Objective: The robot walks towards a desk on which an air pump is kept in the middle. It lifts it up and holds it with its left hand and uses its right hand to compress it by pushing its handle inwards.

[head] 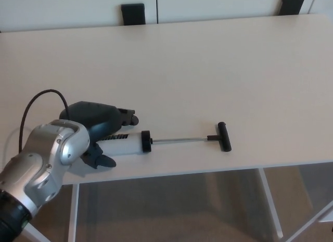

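Note:
The air pump (136,142) lies flat near the front edge of the pale desk (208,70). Its white barrel points left, and a thin rod runs right to a black T-handle (223,136), pulled well out. My left hand (102,126) sits over the barrel's left end. The fingers (127,117) reach along the far side and the thumb (102,160) rests on the near side, spread around the barrel without clamping it. The hand covers part of the barrel. My right hand does not show.
The desk's front edge (208,170) runs just below the pump, with white legs and beige floor beneath. Two dark cabinet handles show behind the far edge. A black cable (41,99) loops from my left wrist.

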Controlling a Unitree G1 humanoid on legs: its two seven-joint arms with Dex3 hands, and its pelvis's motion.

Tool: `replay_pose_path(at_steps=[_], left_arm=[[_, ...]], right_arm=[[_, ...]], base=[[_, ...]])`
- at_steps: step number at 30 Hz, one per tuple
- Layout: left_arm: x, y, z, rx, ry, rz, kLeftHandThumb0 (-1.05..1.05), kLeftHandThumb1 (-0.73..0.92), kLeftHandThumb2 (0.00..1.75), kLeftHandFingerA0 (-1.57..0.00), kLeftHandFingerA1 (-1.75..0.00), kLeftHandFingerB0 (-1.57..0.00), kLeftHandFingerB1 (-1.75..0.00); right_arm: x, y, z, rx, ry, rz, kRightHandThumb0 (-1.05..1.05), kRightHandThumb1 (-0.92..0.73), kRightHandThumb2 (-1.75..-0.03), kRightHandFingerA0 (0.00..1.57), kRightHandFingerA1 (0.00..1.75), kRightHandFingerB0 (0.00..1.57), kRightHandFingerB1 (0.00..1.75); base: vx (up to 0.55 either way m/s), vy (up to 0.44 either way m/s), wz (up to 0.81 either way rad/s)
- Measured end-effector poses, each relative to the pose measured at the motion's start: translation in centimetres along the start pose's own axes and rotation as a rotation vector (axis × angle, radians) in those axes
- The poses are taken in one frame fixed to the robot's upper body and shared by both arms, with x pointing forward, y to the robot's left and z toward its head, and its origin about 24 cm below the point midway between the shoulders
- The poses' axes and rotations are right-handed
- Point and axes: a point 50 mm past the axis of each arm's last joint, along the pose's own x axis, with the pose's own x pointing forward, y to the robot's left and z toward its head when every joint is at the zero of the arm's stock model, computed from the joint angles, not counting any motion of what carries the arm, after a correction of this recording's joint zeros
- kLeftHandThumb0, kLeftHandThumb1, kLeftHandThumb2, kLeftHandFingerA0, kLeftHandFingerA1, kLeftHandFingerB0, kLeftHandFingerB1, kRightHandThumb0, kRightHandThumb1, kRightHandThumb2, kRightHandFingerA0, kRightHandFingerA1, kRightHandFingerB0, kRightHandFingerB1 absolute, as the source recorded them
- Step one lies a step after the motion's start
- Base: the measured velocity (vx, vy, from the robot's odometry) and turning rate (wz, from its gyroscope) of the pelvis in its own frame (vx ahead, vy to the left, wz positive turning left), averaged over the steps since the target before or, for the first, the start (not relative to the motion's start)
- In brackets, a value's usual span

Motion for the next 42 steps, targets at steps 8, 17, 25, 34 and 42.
replay_pose_path(at_steps=[8,17,25,34,42], left_arm=[[0.2,-0.3,0.8,0.099,-0.017,0.008,-0.19,0.58,0.58,-0.87,-0.53,-0.79,-0.48],[0.5,-0.7,1.1,0.096,-0.047,0.08,-0.17,0.69,0.57,-0.6,-1.53,-0.44,-1.25],[0.5,-0.8,1.0,0.092,-0.087,0.129,-0.12,0.68,0.6,-0.74,-1.16,-0.63,-0.93],[0.5,-0.6,1.0,0.08,-0.099,0.146,-0.22,0.68,0.55,-0.65,-1.5,-0.49,-1.32],[0.5,-0.5,1.1,0.077,-0.109,0.148,-0.06,0.73,0.53,-0.65,-1.62,-0.46,-1.42]], right_arm=[[0.1,0.2,0.5,-0.004,-0.012,0.001,-0.26,-0.6,-0.57,0.82,0.57,0.69,0.5],[0.6,0.1,0.1,0.006,-0.003,0.0,-0.23,-0.63,-0.58,0.75,0.58,0.65,0.51],[0.8,0.3,0.9,0.032,-0.049,0.018,-0.2,-0.65,-0.58,0.76,0.57,0.63,0.51],[-1.1,1.3,3.9,0.048,-0.17,0.027,-0.27,-0.61,-0.58,0.82,0.53,0.68,0.46],[-3.0,2.2,7.4,0.035,-0.302,0.052,-0.26,-0.65,-0.59,0.82,0.54,0.64,0.47]], base=[[0.0,0.0,0.0],[0.0,0.0,0.0],[0.0,0.0,0.0],[0.0,0.0,0.0],[0.0,0.0,0.0]])
